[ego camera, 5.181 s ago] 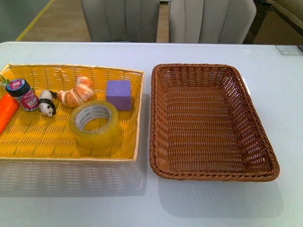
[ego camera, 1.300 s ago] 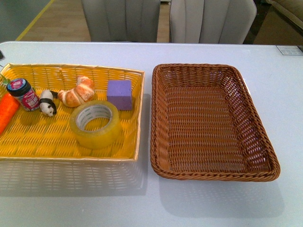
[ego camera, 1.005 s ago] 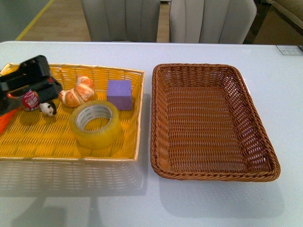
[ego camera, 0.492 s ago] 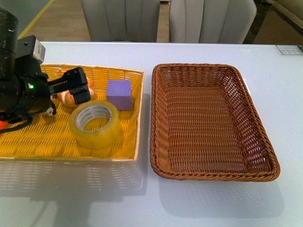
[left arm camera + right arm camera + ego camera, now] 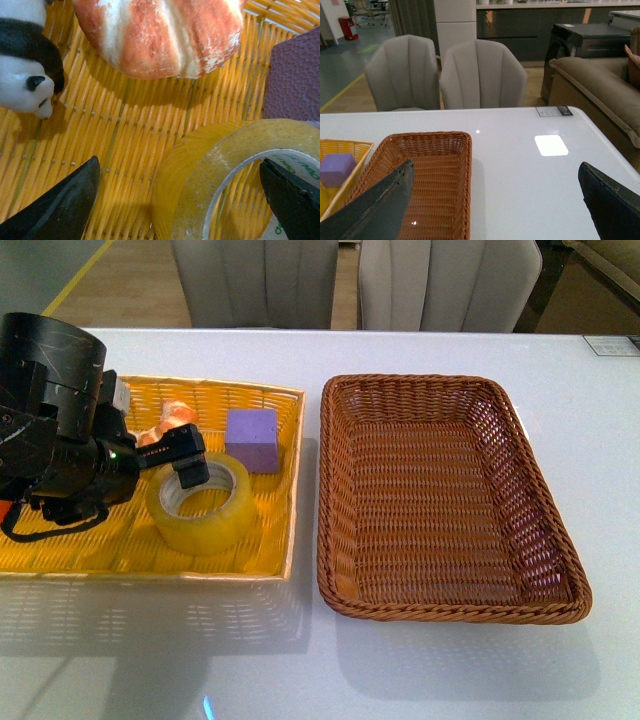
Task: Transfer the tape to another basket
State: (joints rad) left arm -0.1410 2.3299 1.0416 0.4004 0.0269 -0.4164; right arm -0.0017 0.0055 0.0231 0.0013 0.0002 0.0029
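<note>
The tape, a wide yellowish roll with a white core, lies flat in the yellow basket. My left gripper is open right above the roll's far left rim. In the left wrist view the tape fills the space between the fingertips: one is outside the roll, the other over its hole. The brown wicker basket stands empty to the right; it also shows in the right wrist view. My right gripper is open, high over the table, out of the front view.
In the yellow basket are a purple block, a croissant and a panda figure, partly hidden by my left arm. Two grey chairs stand behind the white table.
My left arm has come in from the left and moved right over the yellow basket, down to the tape. The tape and the baskets have not moved.
</note>
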